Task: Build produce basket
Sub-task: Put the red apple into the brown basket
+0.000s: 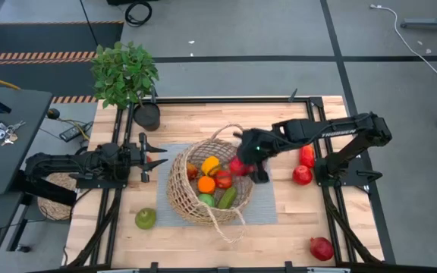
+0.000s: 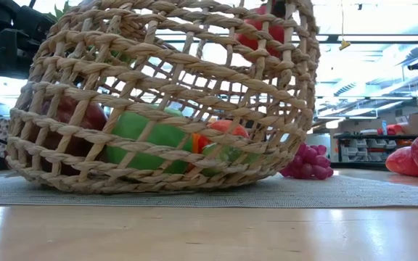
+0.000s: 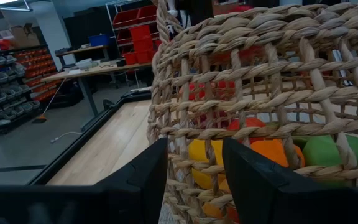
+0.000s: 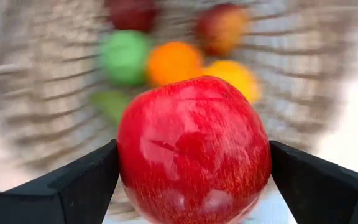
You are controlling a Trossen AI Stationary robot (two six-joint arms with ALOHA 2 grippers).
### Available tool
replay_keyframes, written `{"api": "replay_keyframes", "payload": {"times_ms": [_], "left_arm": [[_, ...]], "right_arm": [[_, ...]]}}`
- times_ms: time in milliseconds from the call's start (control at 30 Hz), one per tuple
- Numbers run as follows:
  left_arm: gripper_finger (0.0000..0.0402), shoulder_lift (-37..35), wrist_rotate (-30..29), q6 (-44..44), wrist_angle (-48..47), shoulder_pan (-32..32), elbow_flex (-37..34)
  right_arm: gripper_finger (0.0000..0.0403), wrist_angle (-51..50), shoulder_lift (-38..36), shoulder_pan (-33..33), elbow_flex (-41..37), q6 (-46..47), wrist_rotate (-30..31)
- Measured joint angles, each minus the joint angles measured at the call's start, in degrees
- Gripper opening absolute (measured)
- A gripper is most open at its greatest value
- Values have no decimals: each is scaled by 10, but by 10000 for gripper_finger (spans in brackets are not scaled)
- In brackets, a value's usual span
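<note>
The tan wicker basket point(image 1: 203, 199) rests tilted on a grey mat point(image 1: 264, 206). It holds an orange point(image 1: 206, 183), a yellow pepper point(image 1: 211, 164), green pieces point(image 1: 227, 197) and red fruit. My right gripper point(image 1: 243, 161) is wide open around a red apple point(image 4: 194, 149) above the basket's right rim. The apple shows through the weave in the low view point(image 2: 263, 32). My left gripper point(image 1: 158, 158) is open at the basket's left wall point(image 3: 241, 106), both fingers outside the weave. My right gripper has the red apple between its two fingers point(image 4: 86, 180). It comes slanting down from the table's right. The apple is lifted clear above the basket's right rim. Whether my left gripper touches the basket's wall, I cannot tell.
A green fruit point(image 1: 145, 218) lies near the front left. A pomegranate point(image 1: 321, 247) lies front right, and two red fruits point(image 1: 303, 174) lie right of the mat. Purple grapes point(image 2: 307, 163) lie by the basket's right side. A potted plant point(image 1: 125, 72) stands at the far left.
</note>
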Motion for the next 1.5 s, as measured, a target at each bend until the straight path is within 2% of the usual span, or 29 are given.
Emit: {"api": "replay_keyframes", "payload": {"times_ms": [33, 67, 133, 167, 267, 367, 500, 533, 667, 867, 1167, 1267, 1500], "left_arm": [[160, 0, 0, 0, 0, 0, 0], [160, 0, 0, 0, 0, 0, 0], [160, 0, 0, 0, 0, 0, 0], [160, 0, 0, 0, 0, 0, 0], [160, 0, 0, 0, 0, 0, 0], [160, 0, 0, 0, 0, 0, 0], [160, 0, 0, 0, 0, 0, 0], [160, 0, 0, 0, 0, 0, 0], [160, 0, 0, 0, 0, 0, 0], [160, 0, 0, 0, 0, 0, 0], [160, 0, 0, 0, 0, 0, 0], [160, 0, 0, 0, 0, 0, 0], [160, 0, 0, 0, 2, 0, 0]], "right_arm": [[400, -1, 0, 4, 0, -4, -7], [400, 2, 0, 8, 0, -6, 13], [400, 5, -2, 12, 0, 6, 98], [400, 1, -2, 10, 0, 6, 109], [400, -3, -2, 7, 0, -16, 43], [400, 24, -4, 15, 0, -3, 58], [400, 9, -5, 13, 0, -6, -18], [400, 12, -5, 18, 0, -9, -21], [400, 22, -17, 23, 0, -14, 14], [400, 104, -55, 37, 0, -25, -38], [400, 124, -73, 45, -4, -10, -32], [400, 138, -68, 46, -26, -10, -11], [400, 273, -66, 48, -126, -74, 35]]}}
